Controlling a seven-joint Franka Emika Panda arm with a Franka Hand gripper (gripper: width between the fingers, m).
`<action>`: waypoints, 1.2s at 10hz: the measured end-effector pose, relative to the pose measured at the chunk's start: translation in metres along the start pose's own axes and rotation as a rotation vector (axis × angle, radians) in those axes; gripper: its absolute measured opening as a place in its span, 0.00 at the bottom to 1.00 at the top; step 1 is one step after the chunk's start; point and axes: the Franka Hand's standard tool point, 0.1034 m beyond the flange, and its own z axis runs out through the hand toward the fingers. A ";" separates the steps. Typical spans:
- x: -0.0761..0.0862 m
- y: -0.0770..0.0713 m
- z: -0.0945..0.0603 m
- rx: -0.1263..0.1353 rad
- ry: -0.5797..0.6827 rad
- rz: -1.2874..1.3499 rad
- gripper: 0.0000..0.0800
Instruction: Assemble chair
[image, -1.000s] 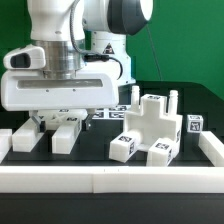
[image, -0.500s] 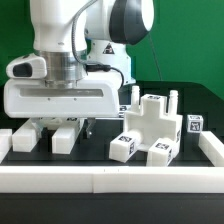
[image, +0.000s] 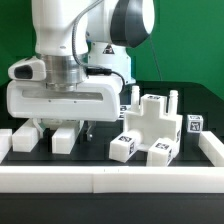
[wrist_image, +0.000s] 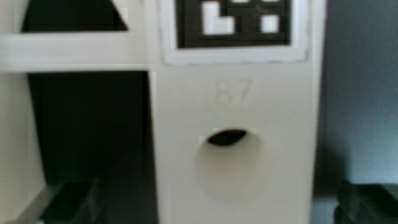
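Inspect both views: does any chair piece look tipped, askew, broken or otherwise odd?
Nothing stands out. The joined matte-white plastic chair pieces rest level on the black table, the loose white blocks lie flat, and the tagged white block with a round hole shows no crack or chip.

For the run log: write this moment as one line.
phase: pre-grasp | gripper: open, low over white blocks | wrist view: tagged block with hole | joined chair parts: apart, exterior view's right
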 end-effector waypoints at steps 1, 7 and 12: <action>-0.001 0.002 0.000 0.000 -0.001 -0.014 0.65; -0.002 0.004 0.001 -0.006 0.007 -0.063 0.36; 0.005 0.000 -0.027 0.016 0.023 -0.067 0.36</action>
